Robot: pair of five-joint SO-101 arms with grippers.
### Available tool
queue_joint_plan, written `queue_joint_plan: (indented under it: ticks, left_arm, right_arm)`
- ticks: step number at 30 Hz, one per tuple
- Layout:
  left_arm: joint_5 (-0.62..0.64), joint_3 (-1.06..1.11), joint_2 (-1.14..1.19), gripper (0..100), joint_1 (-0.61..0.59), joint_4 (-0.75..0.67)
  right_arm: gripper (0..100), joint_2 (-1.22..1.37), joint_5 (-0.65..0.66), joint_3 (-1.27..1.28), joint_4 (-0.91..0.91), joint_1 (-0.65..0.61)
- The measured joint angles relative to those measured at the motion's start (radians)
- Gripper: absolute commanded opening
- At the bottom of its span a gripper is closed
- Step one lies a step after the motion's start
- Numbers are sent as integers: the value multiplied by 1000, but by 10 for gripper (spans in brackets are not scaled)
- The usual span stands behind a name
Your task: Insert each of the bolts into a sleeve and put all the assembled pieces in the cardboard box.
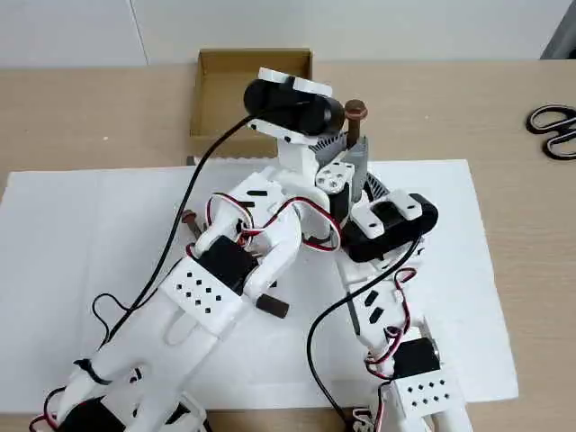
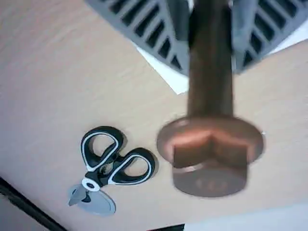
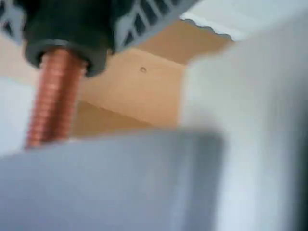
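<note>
Bolt (image 2: 210,91) clamped in left hand (image 2: 211,33), threads poking into sleeve (image 3: 67,36).

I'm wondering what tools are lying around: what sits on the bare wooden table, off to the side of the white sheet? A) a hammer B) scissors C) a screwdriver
B: black-handled scissors lie on the bare wood of the table, past the edge of the white sheet.
</note>
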Motion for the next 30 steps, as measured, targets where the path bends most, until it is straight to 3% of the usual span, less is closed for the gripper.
queue_joint_plan:
  ticks: [6,12,25,30]
  left_arm:
    - [-5,0,0,13,0,2]
    - [-35,0,0,145,0,75]
    - [-37,35,-48,259,-2,89]
    - [-37,-83,-49,269,-101,89]
  right_arm:
    - [2,0,0,0,0,0]
    - [2,0,0,0,0,-2]
    - [2,0,-2,-2,0,-5]
    - [2,0,-2,-11,0,-3]
